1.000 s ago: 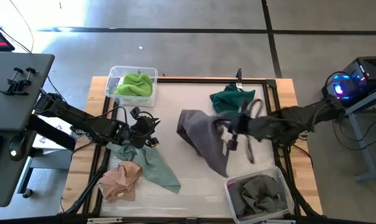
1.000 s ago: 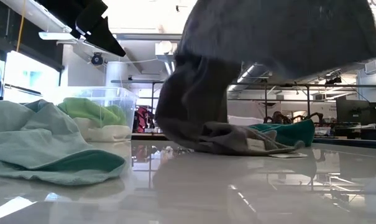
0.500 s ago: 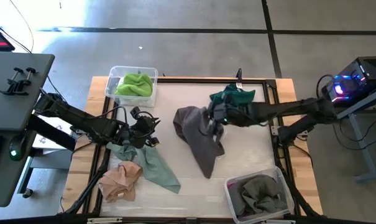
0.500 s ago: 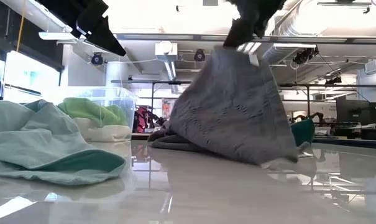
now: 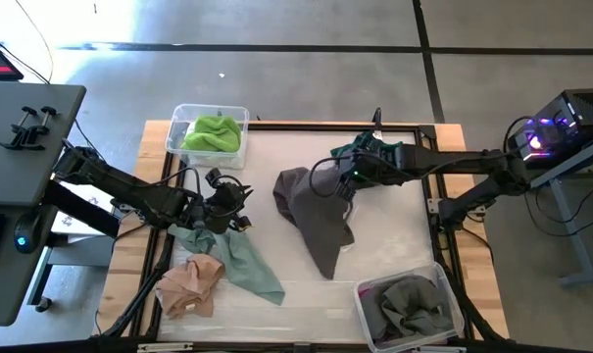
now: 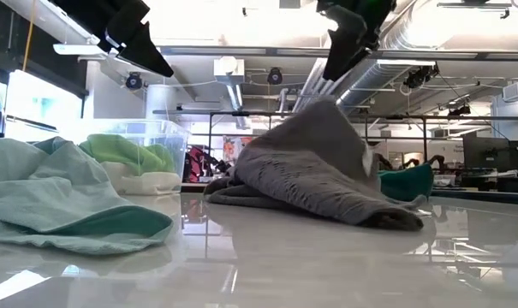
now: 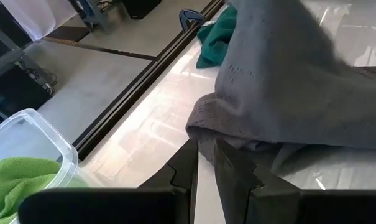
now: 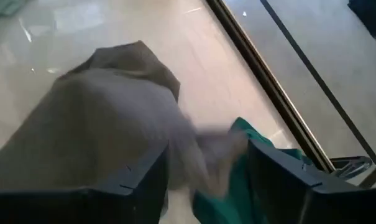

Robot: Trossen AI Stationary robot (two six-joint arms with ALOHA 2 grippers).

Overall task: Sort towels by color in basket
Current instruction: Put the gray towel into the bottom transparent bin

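A grey towel [image 5: 311, 216] lies in a loose heap on the middle of the table, its peak [image 6: 327, 107] still raised. My right gripper [image 5: 345, 179] hangs open just above the towel's far right part, its fingers [image 8: 144, 180] apart, and touches nothing. Behind it a dark teal towel [image 5: 374, 149] lies by the far edge. My left gripper [image 5: 227, 210] is shut and empty, raised above the pale mint towel [image 5: 232, 255], which lies flat beside the peach towel [image 5: 190, 284]. A lime green towel [image 5: 214, 131] fills the far left bin.
A clear bin [image 5: 183, 116] stands at the far left corner. A second bin [image 5: 367, 296] at the near right holds another grey towel [image 5: 409, 306]. A dark frame rail [image 5: 428, 167] runs along the table's right side. Bare table shows between the heap and the near edge.
My right gripper has carried the grey towel toward the table's far edge, then opened and let go. The towel, which hung lifted below the fingers, has fallen and slumped onto the table's middle.
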